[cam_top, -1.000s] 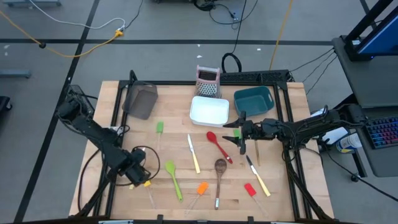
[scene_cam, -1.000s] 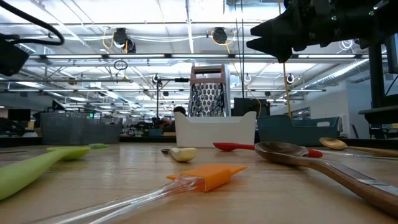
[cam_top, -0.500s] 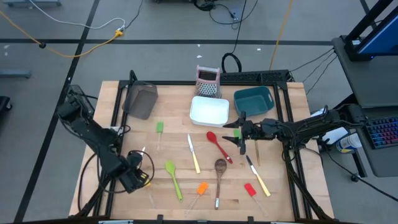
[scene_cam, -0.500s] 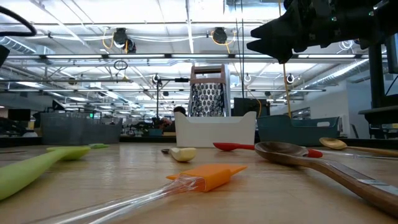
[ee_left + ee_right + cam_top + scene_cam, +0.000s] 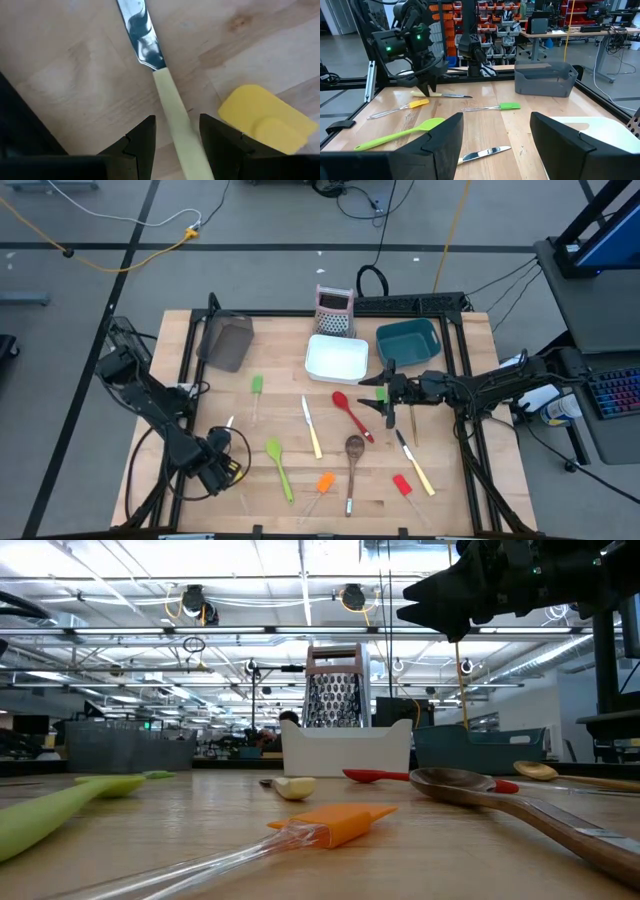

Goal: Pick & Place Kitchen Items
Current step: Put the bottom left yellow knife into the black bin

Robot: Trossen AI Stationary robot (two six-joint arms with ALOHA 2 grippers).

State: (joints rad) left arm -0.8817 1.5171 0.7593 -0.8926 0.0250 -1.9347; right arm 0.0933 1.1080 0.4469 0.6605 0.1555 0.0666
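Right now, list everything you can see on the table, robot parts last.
mesh bin: one, dark, far left corner
grater: one, pink and silver, upright behind the white bin
white bin: one, far middle
teal bin: one, right of the white bin
knives: three, cream-handled; middle, right front, left front
spatulas: five clear-handled; two green heads, one orange, one red, one yellow
green spoon: one, front left of middle
red spoon: one, middle
wooden spoon: one, front middle
gold spoon: one, right side
left tool: open, astride a knife handle
right tool: open, above the table's right middle
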